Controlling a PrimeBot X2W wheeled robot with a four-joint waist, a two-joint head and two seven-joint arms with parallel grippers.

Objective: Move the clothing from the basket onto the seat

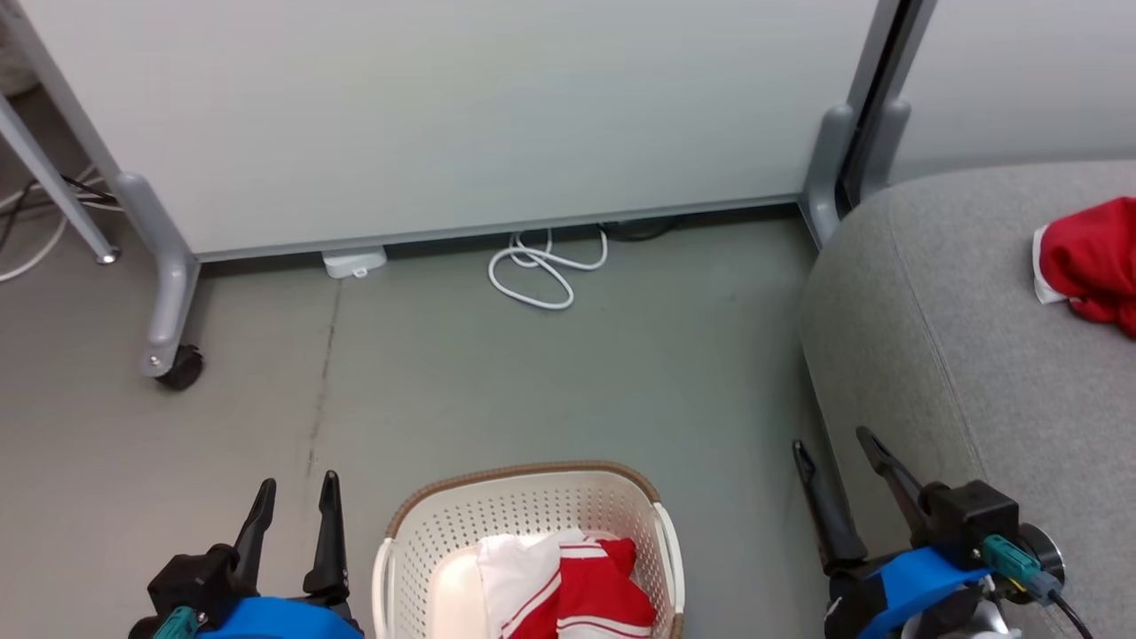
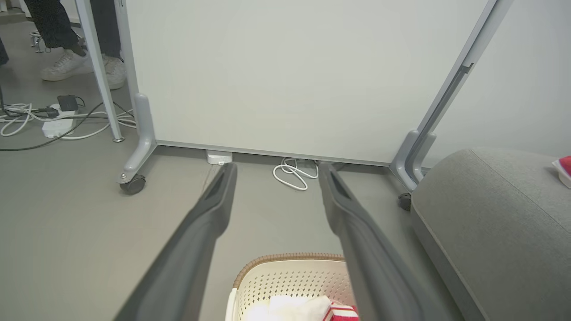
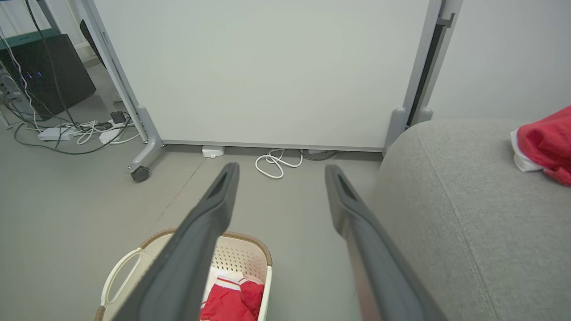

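Cream perforated plastic, rimmed in brown weave, formed the basket [image 1: 532, 510] we saw in the head view; a red-and-white striped garment [image 1: 595, 595] lay inside, and a red-and-white garment [image 1: 1096, 257] sat bunched on the grey fabric seat [image 1: 958, 337]. In the left wrist view our left gripper [image 2: 276, 165] stood spread wide, empty, the basket showing between its fingers. In the right wrist view our right gripper [image 3: 281, 166] was equally splayed, beside the seat's rounded edge.
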